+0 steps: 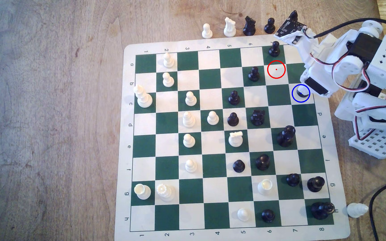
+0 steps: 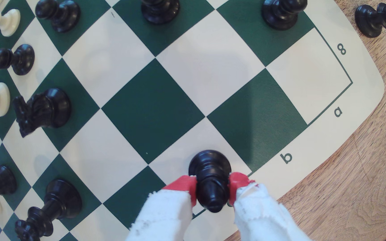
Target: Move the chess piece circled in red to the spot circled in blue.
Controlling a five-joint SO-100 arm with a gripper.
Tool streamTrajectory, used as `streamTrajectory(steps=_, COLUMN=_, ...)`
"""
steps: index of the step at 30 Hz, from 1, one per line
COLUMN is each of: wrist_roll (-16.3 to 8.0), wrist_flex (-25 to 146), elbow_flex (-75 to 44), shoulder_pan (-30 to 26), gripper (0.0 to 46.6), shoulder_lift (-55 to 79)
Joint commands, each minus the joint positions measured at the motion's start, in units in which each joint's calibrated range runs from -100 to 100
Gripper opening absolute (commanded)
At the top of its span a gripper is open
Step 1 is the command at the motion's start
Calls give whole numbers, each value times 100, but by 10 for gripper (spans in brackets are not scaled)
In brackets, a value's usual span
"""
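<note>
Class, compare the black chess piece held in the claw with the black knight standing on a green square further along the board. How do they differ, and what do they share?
The chess piece is slim with a smooth, rounded pointed head; the black knight is bulkier with a carved horse's head. The chess piece sits between the claw's red fingertips; the knight stands free. The chess piece is over a cream edge square; the knight is on green. Both are glossy black with round bases.

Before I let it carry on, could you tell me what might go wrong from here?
1. The gripper pinches the chess piece high, near its head; opening unevenly might tip it.
2. The spot lies at the board's edge, so a toppled piece could roll off.
3. On retreat, the arm could brush the black pawn.
</note>
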Motion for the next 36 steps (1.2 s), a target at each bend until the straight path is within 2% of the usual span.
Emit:
streamTrajectory(steps=1, wrist_roll=-5, wrist_flex=-53, elbow_flex=-115, shoulder_pan=-16, gripper=45, shoulder_lift=32)
streamTrajectory(steps=3, wrist_roll=15, wrist_flex=21, elbow_flex=-115, shoulder_pan=-8, gripper=102, shoulder_lift=15)
streamTrajectory(steps=15, wrist_roll=44, wrist_flex=160, elbow_flex=-124, shoulder_pan=46, gripper=196, shoulder_lift=-240)
streamTrajectory(steps=17, wrist_roll=44, wrist_flex=176, elbow_flex=-124, shoulder_pan=93, gripper=225, shoulder_lift=-520)
streamTrajectory(steps=21, wrist_roll=44, wrist_flex=-4, elbow_flex=-151, shoulder_pan=203, gripper=250, shoulder_lift=-1063)
streamTrajectory(steps=28, wrist_roll=83, wrist_flex=-438, elbow_flex=-106, shoulder_pan=140, gripper=255, shoulder_lift=-2158)
streamTrajectory(steps=32, wrist_roll=49, wrist_flex=-1380, elbow_flex=-24, shoulder_pan=78, gripper=193, shoulder_lift=-2668)
streamTrajectory(steps=33, wrist_roll=49, wrist_flex=-1986, elbow_flex=84, shoulder_pan=109, gripper=153, shoulder_lift=-2668)
streamTrajectory(steps=36, wrist_roll=98, wrist_flex=-2739, elbow_flex=238, shoulder_pan=148, gripper=141, shoulder_lift=-2668)
